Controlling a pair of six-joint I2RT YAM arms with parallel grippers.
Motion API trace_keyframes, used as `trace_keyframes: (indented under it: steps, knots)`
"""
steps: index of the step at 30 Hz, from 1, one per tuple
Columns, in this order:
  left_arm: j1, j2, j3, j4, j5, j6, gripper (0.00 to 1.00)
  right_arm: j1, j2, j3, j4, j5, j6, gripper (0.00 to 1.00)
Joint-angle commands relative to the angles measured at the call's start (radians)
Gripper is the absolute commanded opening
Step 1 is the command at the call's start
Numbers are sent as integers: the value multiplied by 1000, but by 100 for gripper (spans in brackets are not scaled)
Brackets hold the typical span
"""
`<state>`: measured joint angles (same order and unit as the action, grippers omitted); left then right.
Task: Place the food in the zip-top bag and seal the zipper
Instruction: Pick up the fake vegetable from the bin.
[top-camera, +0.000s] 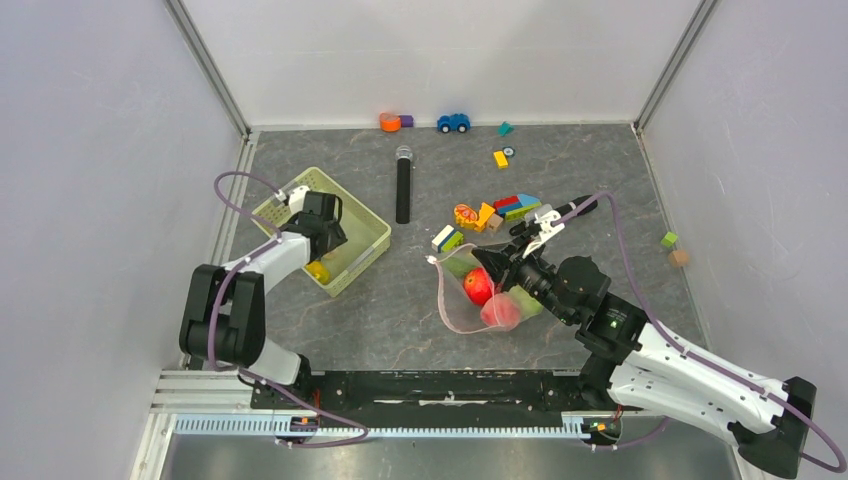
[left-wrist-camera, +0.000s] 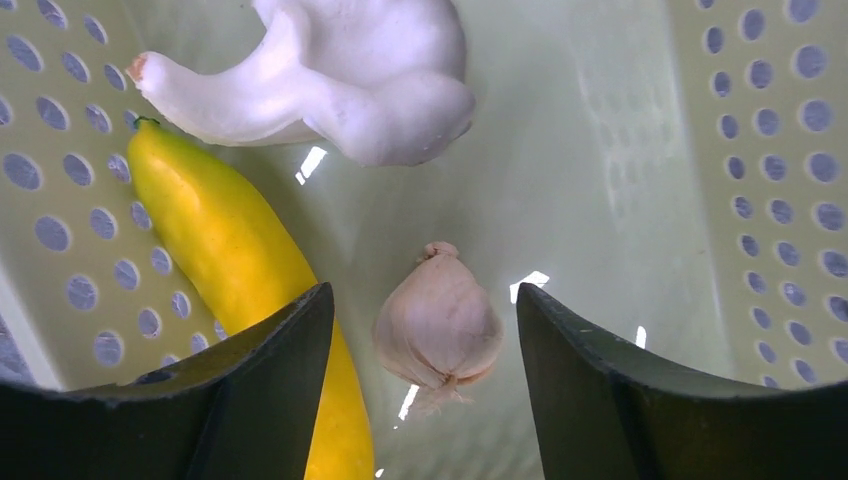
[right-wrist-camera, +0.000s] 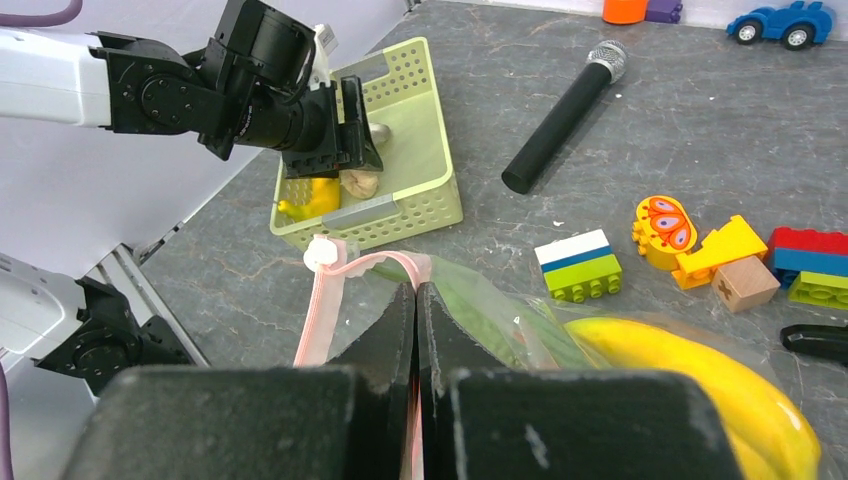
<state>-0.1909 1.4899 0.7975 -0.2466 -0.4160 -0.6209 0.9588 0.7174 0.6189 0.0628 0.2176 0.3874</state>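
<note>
While your left gripper (left-wrist-camera: 422, 292) hung open inside the basket (left-wrist-camera: 780, 150), jaws either side of the garlic bulb (left-wrist-camera: 437, 325) and clear of it, its fingers cut off the lower end of the yellow banana (left-wrist-camera: 220, 240) alongside. Your right gripper (right-wrist-camera: 416, 295) was pinched tight on the zipper (right-wrist-camera: 310, 310), hiding part of the strip. The zip-top bag (top-camera: 452, 305) hung from that gripper right of the basket, with the tomato (top-camera: 478, 286) inside. The wooden cube (right-wrist-camera: 745, 283) bore a mark too small to read.

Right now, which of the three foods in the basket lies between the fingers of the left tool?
The small pale garlic bulb. The yellow banana lies off to the side, and the white mushroom lies farther ahead.
</note>
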Motion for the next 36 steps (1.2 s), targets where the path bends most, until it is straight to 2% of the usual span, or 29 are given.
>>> trace_keyframes:
  steps: [1,6,15,22,28,36]
  knots:
    - [13,42,31,21,1,-16,70,3,-14,22,15,53,-4,0]
    - [19,74,37,31,24,-19,60,2,-32,8,15,65,8,0]
    - [22,116,43,41,83,-13,28,2,-40,2,15,81,19,0]
    - [22,75,26,63,123,6,2,3,-33,6,18,81,26,0]
    - [22,-16,3,84,225,50,2,3,-20,19,17,72,26,0]
    - [22,-222,-42,83,276,43,2,3,-6,31,21,63,27,0]
